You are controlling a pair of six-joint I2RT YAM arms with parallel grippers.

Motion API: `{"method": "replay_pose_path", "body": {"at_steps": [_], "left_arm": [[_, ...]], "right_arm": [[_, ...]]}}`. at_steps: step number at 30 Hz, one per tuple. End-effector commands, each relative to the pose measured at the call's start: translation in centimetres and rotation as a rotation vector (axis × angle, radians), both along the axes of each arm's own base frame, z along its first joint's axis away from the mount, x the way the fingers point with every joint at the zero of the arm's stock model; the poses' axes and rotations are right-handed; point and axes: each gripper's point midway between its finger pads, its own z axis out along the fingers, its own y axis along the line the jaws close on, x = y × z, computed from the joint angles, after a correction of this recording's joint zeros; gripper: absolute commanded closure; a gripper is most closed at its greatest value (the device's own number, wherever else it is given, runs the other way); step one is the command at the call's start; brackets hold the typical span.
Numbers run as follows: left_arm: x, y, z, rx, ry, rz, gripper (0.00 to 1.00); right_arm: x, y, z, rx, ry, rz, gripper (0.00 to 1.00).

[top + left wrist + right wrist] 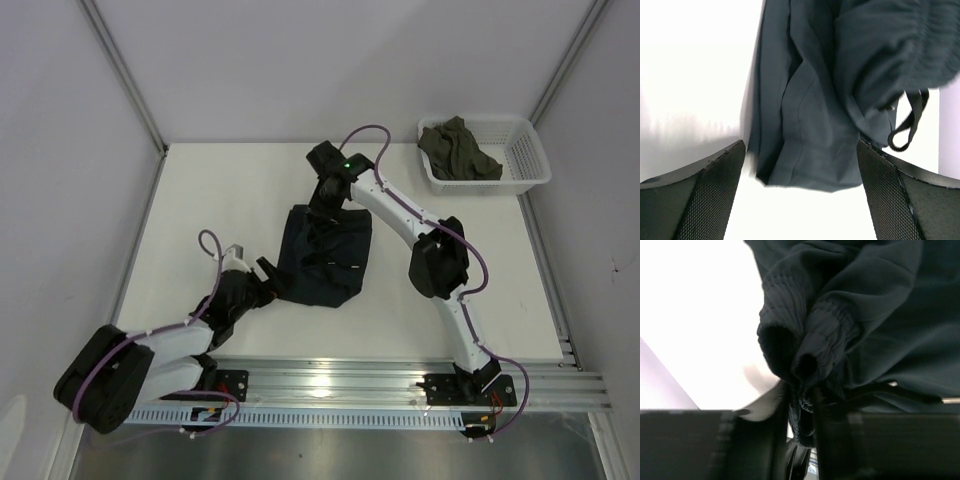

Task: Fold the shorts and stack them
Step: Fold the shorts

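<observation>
The left tool (268, 280) stands spread just beside the near-left edge of the shorts (325, 262), which lie folded at the centre of the table (220, 190). The right tool (322, 205) pinches their bunched waistband at the far edge.

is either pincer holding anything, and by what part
The right pincer grips the shorts by their bunched waistband. The left pincer is open and holds nothing, facing the shorts' edge.

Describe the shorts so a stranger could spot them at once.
At the middle of the white table lies a dark navy bundle: the shorts. The only other garment is olive and sits in the basket at the far right corner.
</observation>
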Motion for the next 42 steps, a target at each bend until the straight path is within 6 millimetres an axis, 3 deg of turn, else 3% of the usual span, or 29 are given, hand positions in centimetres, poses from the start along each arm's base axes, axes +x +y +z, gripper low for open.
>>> {"method": "replay_pose_path", "body": {"at_steps": [1, 4, 5, 6, 8, 9, 12, 13, 14, 15, 16, 19, 20, 21, 22, 23, 24, 25, 27, 28, 29, 30, 31, 34, 37, 38, 42], "left_arm": [[-2.0, 1.5, -1.0, 0.011, 0.03, 0.024, 0.05], [-2.9, 2.5, -0.9, 0.042, 0.043, 0.044, 0.05], [-2.6, 2.5, 0.9, 0.015, -0.009, 0.05, 0.05], [-3.2, 3.1, 0.4, 0.04, 0.021, 0.06, 0.05], [-2.8, 3.5, 2.3, 0.042, -0.025, 0.077, 0.04], [-2.7, 3.6, 3.7, 0.034, -0.058, 0.082, 0.04], [-2.8, 4.0, 4.9, 0.068, -0.054, 0.083, 0.04], [-2.7, 3.9, 5.0, 0.072, -0.049, 0.08, 0.04], [-2.7, 3.9, 5.1, 0.079, -0.046, 0.076, 0.04], [-2.3, 3.6, 5.6, 0.086, -0.05, 0.069, 0.04], [-2.1, 3.5, 5.6, 0.094, -0.046, 0.062, 0.04], [-1.1, 3.2, 6.3, 0.134, -0.043, 0.052, 0.03], [-0.5, 3.0, 7.4, 0.139, -0.055, 0.052, 0.03], [0.1, 2.9, 8.3, 0.154, -0.066, 0.049, 0.03], [0.7, 2.6, 8.5, 0.172, -0.051, 0.044, 0.03], [0.9, 2.4, 8.4, 0.184, -0.042, 0.034, 0.03], [1.3, 2.4, 8.5, 0.203, -0.039, 0.027, 0.03], [2.2, 1.9, 9.3, 0.209, -0.037, 0.025, 0.02], [2.8, 1.6, 9.0, 0.235, -0.016, 0.0, 0.02], [4.1, 1.3, 10.7, 0.229, -0.036, 0.006, 0.02], [4.4, 1.0, 9.0, 0.261, 0.023, -0.021, 0.02], [5.4, 1.0, 9.7, 0.261, 0.025, -0.019, 0.03], [5.8, 0.8, 9.1, 0.269, 0.046, -0.029, 0.03], [7.6, 0.3, 8.1, 0.286, 0.075, -0.029, 0.04], [8.9, 0.5, 6.8, 0.318, 0.105, -0.013, 0.05], [9.6, 0.2, 7.2, 0.319, 0.096, -0.014, 0.06], [10.7, -0.4, 4.8, 0.337, 0.151, -0.034, 0.08]], "right_arm": [[1.1, 2.2, 0.8, 0.093, -0.059, 0.032, 0.73], [0.9, 3.0, 0.7, 0.119, -0.066, 0.07, 0.64], [0.8, 3.2, 0.8, 0.123, -0.067, 0.076, 0.64], [0.4, 3.5, 0.7, 0.125, -0.066, 0.097, 0.59], [0.3, 3.8, 0.7, 0.132, -0.071, 0.109, 0.44], [-0.1, 4.4, 0.8, 0.142, -0.076, 0.133, 0.27], [-0.2, 4.8, 2.0, 0.18, -0.107, 0.154, 0.23], [-0.2, 4.9, 2.5, 0.191, -0.12, 0.158, 0.16], [-0.2, 4.7, 4.2, 0.209, -0.156, 0.159, 0.16], [-0.1, 4.4, 4.5, 0.208, -0.178, 0.162, 0.15], [-0.1, 3.8, 6.6, 0.221, -0.22, 0.158, 0.15], [0.3, 1.6, 7.2, 0.199, -0.273, 0.14, 0.15], [0.1, 0.5, 9.1, 0.213, -0.311, 0.13, 0.15], [-0.3, -0.6, 7.6, 0.19, -0.296, 0.122, 0.15], [0.1, -2.0, 7.8, 0.181, -0.313, 0.103, 0.16], [-0.2, -3.1, 9.2, 0.193, -0.351, 0.096, 0.16], [-0.6, -4.0, 7.7, 0.18, -0.345, 0.097, 0.16], [-0.5, -5.2, 7.6, 0.175, -0.352, 0.083, 0.16], [-1.3, -6.7, 6.7, 0.183, -0.353, 0.09, 0.2], [-1.5, -7.2, 6.2, 0.185, -0.346, 0.086, 0.22], [-1.5, -7.8, 5.7, 0.189, -0.336, 0.083, 0.23], [-1.5, -7.9, 5.6, 0.207, -0.349, 0.089, 0.25], [-2.2, -8.2, 4.1, 0.203, -0.319, 0.097, 0.26], [-2.2, -8.8, 2.3, 0.183, -0.317, 0.101, 0.29], [-2.0, -8.8, 1.4, 0.172, -0.324, 0.111, 0.3], [-1.9, -8.9, 1.3, 0.172, -0.33, 0.113, 0.3], [-1.6, -8.9, 0.6, 0.171, -0.331, 0.113, 0.32]]}}
